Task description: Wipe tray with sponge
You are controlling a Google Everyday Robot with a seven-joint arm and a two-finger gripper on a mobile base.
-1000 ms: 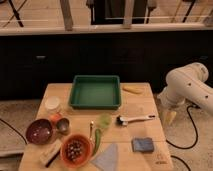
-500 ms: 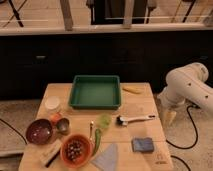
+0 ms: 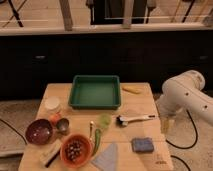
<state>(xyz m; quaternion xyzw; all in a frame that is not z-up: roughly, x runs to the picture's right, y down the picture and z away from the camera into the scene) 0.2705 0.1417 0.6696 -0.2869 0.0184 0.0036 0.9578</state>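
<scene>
- Gripper (image 3: 166,125) beside right edge of table (image 3: 60,92), spread wide, holding nothing.
- Sponge (image 3: 142,145) flat near front right corner, just left of gripper, long axis left-right.
- Tray (image 3: 95,105) farther left, toward back.

Table (image 3: 59,91): was pale wood.
Floor (image 3: 12,117): was light and speckled.
Wall (image 3: 45,60): was dark, behind table.
Ledge (image 3: 40,30): ran pale above wall.

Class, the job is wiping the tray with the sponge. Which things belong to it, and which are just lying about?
Job: tray, sponge, gripper, open, right of the table.
Lying about: orange bowl, maroon bowl, brush, grey cloth, white cup.
</scene>
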